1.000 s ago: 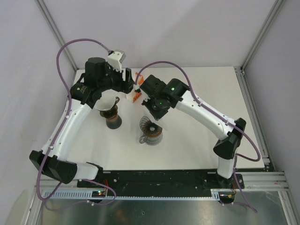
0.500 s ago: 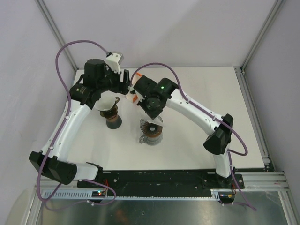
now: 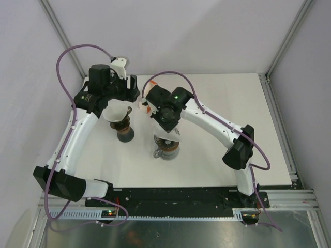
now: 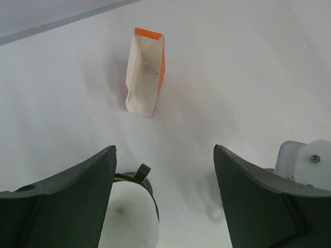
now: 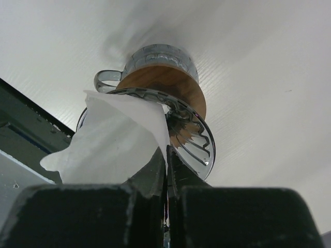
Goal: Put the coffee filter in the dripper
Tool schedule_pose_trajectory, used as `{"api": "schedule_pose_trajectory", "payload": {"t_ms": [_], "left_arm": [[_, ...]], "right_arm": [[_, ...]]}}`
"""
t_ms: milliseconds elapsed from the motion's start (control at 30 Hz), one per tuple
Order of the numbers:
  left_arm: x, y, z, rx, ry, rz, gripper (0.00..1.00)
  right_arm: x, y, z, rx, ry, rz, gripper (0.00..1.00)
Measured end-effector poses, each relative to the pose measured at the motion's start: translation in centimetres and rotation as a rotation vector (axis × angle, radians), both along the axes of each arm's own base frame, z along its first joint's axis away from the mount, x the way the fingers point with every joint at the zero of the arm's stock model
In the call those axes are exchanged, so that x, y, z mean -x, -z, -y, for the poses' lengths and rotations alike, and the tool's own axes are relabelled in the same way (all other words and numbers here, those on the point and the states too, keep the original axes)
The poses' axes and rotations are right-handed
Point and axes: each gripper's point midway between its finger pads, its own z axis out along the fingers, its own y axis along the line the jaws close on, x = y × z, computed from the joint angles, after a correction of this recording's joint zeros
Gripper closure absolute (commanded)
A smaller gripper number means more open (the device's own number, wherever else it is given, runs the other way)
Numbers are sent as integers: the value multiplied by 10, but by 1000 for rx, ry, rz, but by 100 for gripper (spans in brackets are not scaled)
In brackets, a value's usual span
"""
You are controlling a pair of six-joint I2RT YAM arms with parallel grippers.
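Pinching coffee filter [image 5: 111,142], right tool [image 5: 166,157], at rim of dripper [image 5: 194,137]

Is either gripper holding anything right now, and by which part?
The right gripper pinches the coffee filter by its paper edge, near the glass dripper. The left gripper is open and holds nothing.

Bright, diffuse light fills every view. Soft shadows lie on the white table [image 3: 217,103] under the arms. In the right wrist view the near fingers [image 5: 77,217] blur, and the glass dripper [image 5: 194,139] glints.
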Motion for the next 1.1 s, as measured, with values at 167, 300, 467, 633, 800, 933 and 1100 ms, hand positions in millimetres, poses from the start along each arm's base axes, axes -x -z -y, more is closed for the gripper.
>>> {"api": "schedule_pose_trajectory", "payload": {"t_ms": [167, 300, 467, 633, 800, 933, 1100], "left_arm": [[-2, 4, -5, -2, -14, -8, 20], [-3, 4, -6, -2, -17, -10, 20], [-2, 8, -7, -2, -17, -19, 21], [-2, 8, -6, 3, -9, -21, 21], [-2, 8, -4, 6, -2, -22, 21], [-1, 8, -4, 7, 0, -23, 21], [-1, 8, -4, 8, 1, -23, 21]], "right_arm": [[-1, 10, -2, 23, -7, -14, 100], [-2, 17, -2, 39, -13, -23, 100], [0, 20, -1, 43, -21, -32, 100], [2, 24, 0, 52, -25, -43, 100], [3, 27, -1, 57, -28, -53, 100], [2, 32, -1, 65, -28, -61, 100], [3, 35, -1, 69, -29, -69, 100]]}}
